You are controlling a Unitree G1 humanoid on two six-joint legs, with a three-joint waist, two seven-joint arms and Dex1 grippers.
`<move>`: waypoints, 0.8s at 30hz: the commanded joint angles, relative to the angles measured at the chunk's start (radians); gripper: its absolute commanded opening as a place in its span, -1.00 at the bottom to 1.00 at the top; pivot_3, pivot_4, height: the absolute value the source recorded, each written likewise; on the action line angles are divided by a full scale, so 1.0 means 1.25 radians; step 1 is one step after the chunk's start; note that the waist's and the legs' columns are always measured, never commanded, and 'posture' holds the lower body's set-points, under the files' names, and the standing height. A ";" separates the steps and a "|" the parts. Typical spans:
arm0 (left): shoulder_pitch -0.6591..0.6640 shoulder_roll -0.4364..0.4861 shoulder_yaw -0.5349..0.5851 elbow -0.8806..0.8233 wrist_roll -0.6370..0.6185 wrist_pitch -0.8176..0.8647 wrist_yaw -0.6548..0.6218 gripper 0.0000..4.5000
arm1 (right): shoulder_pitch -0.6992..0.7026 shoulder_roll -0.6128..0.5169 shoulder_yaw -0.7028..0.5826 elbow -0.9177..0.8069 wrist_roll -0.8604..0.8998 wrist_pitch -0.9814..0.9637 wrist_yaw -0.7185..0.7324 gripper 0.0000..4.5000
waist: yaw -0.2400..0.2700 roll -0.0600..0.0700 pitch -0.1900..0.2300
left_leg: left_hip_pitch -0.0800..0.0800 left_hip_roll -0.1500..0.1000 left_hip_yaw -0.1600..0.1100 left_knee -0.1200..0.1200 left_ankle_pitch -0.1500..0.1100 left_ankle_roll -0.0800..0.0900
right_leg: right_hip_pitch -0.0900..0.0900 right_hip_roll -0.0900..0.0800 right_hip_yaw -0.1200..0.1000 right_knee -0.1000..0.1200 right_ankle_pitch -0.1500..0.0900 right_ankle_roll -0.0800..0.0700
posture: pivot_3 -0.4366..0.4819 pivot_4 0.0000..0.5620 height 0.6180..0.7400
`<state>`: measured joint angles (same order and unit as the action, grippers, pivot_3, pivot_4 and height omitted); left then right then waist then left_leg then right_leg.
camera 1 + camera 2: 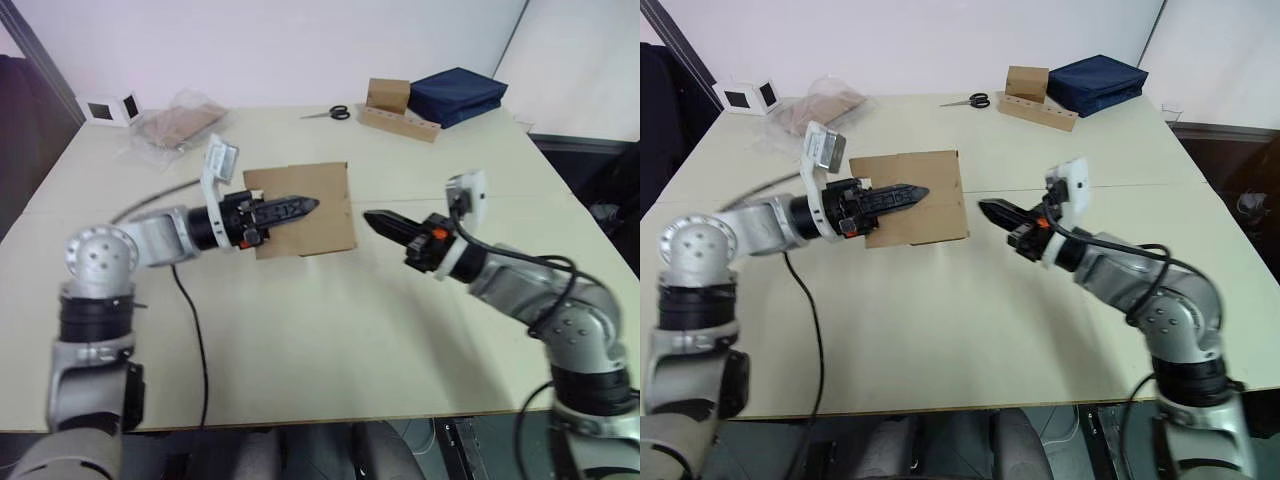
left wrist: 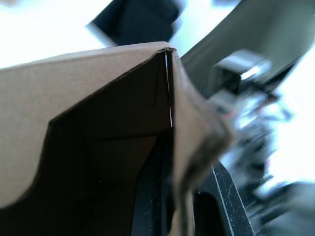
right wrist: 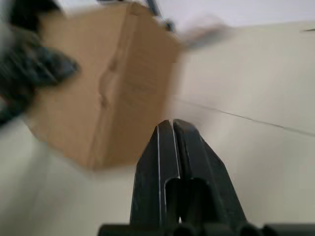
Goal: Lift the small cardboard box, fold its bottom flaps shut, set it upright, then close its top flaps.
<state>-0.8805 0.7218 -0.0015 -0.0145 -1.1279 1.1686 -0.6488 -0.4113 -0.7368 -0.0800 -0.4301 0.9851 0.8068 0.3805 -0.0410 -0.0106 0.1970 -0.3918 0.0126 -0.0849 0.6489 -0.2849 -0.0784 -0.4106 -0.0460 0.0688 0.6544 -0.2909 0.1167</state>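
The small cardboard box (image 1: pixel 320 225), plain brown, is at the table's middle, held from its left side by my left gripper (image 1: pixel 308 206). In the left wrist view one black finger (image 2: pixel 152 196) lies inside the open end and the other (image 2: pixel 224 201) outside, shut on a wall of the box (image 2: pixel 98 88). I cannot tell the bottom flaps from the top flaps, nor whether the box touches the table. My right gripper (image 1: pixel 372 218) is shut with nothing in it. It points at the box's right edge (image 3: pixel 113 83) from a short gap away.
At the table's far side lie scissors (image 1: pixel 330 113), a squarish brown box (image 1: pixel 388 94) on a holed cardboard strip (image 1: pixel 405 124) and a navy bag (image 1: pixel 457 94). A clear plastic bag (image 1: pixel 178 125) and a white cube (image 1: pixel 110 107) are far left. A black cable (image 1: pixel 192 320) crosses the near left.
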 commanded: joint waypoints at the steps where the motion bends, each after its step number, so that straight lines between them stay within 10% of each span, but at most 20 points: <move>1: -0.162 0.084 -0.203 0.029 0.219 -0.064 -0.208 -1.00 | 0.011 -0.046 0.022 -0.056 -0.073 -0.040 0.102 -0.99 | -0.001 -0.001 0.001 | 0.000 0.000 0.000 -0.001 0.000 0.000 | 0.000 0.000 0.000 -0.001 0.000 0.000 | -0.05 -0.47 1.00; 9: -0.372 0.095 -0.569 0.143 0.620 -0.353 -0.616 -1.00 | 0.008 0.003 0.053 -0.109 -0.122 -0.043 0.102 -0.99 | -0.002 0.000 0.003 | -0.002 0.001 0.001 -0.003 0.000 0.000 | -0.002 0.000 0.000 -0.005 0.000 0.000 | -0.05 -0.47 1.00; 17: -0.362 -0.045 -0.655 0.265 0.837 -0.600 -0.723 -1.00 | 0.027 0.037 0.051 -0.123 -0.160 -0.041 0.080 -0.99 | 0.004 0.000 0.003 | -0.013 0.001 0.000 0.002 0.000 0.000 | -0.012 0.000 0.000 -0.001 0.000 0.000 | -0.05 -0.47 1.00; 24: -0.377 -0.128 -0.602 0.261 0.877 -0.558 -0.762 0.01 | 0.047 0.047 0.032 -0.141 -0.166 -0.026 0.065 -1.00 | 0.014 -0.001 0.003 | -0.013 0.001 0.000 0.003 0.000 0.001 | -0.013 0.000 0.000 0.001 0.000 0.000 | -0.05 -0.47 1.00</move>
<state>-1.3114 0.5633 -0.8057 0.3483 -0.0343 0.4325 -1.5819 -0.3569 -0.6844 -0.0066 -0.5515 0.7655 0.7734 0.4677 -0.0232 -0.0112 0.2010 -0.4083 0.0134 -0.0849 0.6524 -0.2855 -0.0766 -0.4266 -0.0456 0.0684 0.6562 -0.2908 0.1171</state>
